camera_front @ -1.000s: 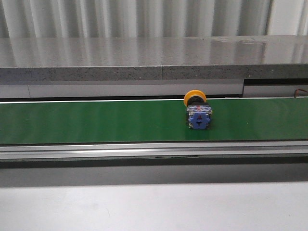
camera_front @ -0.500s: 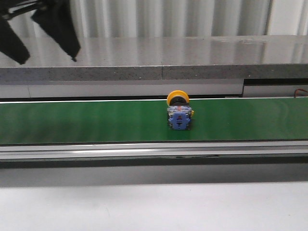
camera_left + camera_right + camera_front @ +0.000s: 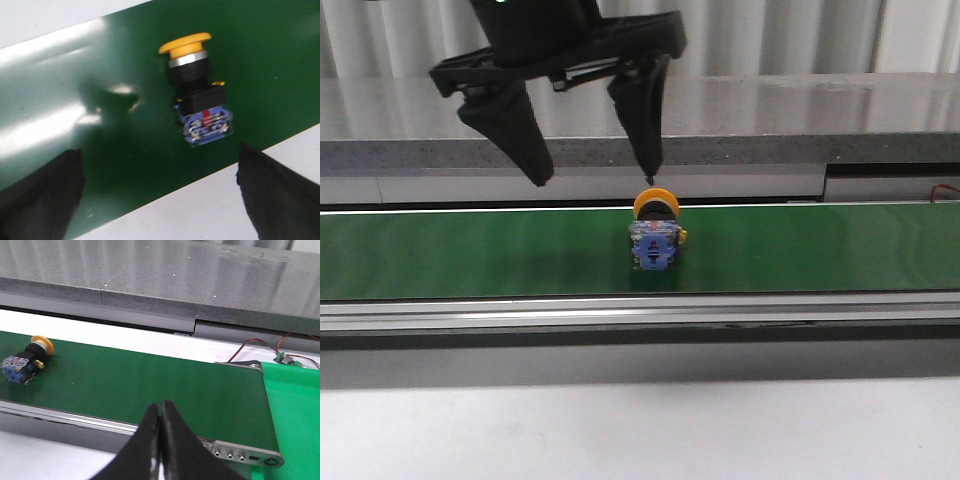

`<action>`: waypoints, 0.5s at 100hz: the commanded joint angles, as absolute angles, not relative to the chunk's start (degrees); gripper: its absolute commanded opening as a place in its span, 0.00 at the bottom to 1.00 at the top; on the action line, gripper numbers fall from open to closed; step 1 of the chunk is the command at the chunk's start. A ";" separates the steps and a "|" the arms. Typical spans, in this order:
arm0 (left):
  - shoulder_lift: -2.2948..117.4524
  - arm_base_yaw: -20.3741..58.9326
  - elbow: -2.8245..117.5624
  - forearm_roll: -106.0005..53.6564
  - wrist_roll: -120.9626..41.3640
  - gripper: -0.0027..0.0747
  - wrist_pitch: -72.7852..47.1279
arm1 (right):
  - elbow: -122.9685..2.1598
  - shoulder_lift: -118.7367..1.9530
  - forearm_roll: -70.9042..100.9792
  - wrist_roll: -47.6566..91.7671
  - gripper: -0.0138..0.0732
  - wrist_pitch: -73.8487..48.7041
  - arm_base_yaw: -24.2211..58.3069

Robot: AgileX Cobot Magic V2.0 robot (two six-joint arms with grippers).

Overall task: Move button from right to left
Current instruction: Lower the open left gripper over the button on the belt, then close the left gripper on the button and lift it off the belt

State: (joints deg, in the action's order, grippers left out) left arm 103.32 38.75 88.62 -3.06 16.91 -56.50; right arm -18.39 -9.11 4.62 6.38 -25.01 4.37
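The button [image 3: 653,240] lies on its side on the green belt [image 3: 470,250], yellow cap toward the back, blue block toward the front. My left gripper [image 3: 596,180] hangs open above it, its right fingertip just over the cap and its left finger off to the button's left. In the left wrist view the button [image 3: 197,100] lies beyond the wide-apart fingers [image 3: 42,192], with nothing between them at the left gripper [image 3: 160,160]. My right gripper [image 3: 160,407] is shut and empty held back in front of the belt, far right of the button [image 3: 24,361].
A grey stone ledge [image 3: 720,110] runs behind the belt. An aluminium rail [image 3: 620,312] borders its front, then a white tabletop [image 3: 620,430]. The belt's right end [image 3: 250,365] meets a bright green surface [image 3: 300,410], with wires and a small board [image 3: 282,358] nearby.
The button has travelled left along the belt. My left gripper has come in from the upper left and dropped to hang open over the button.
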 commanded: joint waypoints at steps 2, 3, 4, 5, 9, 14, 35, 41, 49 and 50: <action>103.06 39.91 92.55 -3.43 18.94 0.81 -55.80 | -19.82 -9.61 4.87 6.80 0.08 -20.28 4.41; 103.41 39.89 92.69 -3.43 18.98 0.81 -55.80 | -19.82 -9.61 4.87 6.80 0.08 -20.28 4.41; 103.58 39.89 92.99 -3.43 18.97 0.81 -55.80 | -19.82 -9.61 4.87 6.80 0.08 -20.28 4.41; 103.93 39.89 93.12 -3.43 19.23 0.81 -55.80 | -19.82 -9.61 4.87 6.80 0.08 -20.28 4.41; 104.70 39.89 93.71 -3.43 20.31 0.81 -55.80 | -19.82 -9.61 4.87 6.80 0.08 -20.28 4.41; 105.86 39.89 94.43 -3.43 20.68 0.81 -55.80 | -19.82 -9.61 4.87 6.80 0.08 -20.28 4.41; 108.67 39.89 95.13 -3.43 21.71 0.79 -56.33 | -19.82 -9.61 4.87 6.80 0.08 -20.28 4.41; 109.15 39.78 95.13 -3.43 21.85 0.77 -56.22 | -19.82 -9.61 4.87 6.80 0.08 -20.28 4.41; 109.93 39.78 95.13 -3.28 21.94 0.74 -56.34 | -19.82 -9.61 4.87 6.80 0.08 -20.28 4.41; 109.99 39.78 95.13 -3.28 21.94 0.74 -56.46 | -19.82 -9.61 4.87 6.80 0.08 -20.28 4.41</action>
State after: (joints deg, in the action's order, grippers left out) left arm 112.21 39.57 93.27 -3.06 21.21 -57.19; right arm -18.39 -9.11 4.62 6.38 -25.01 4.37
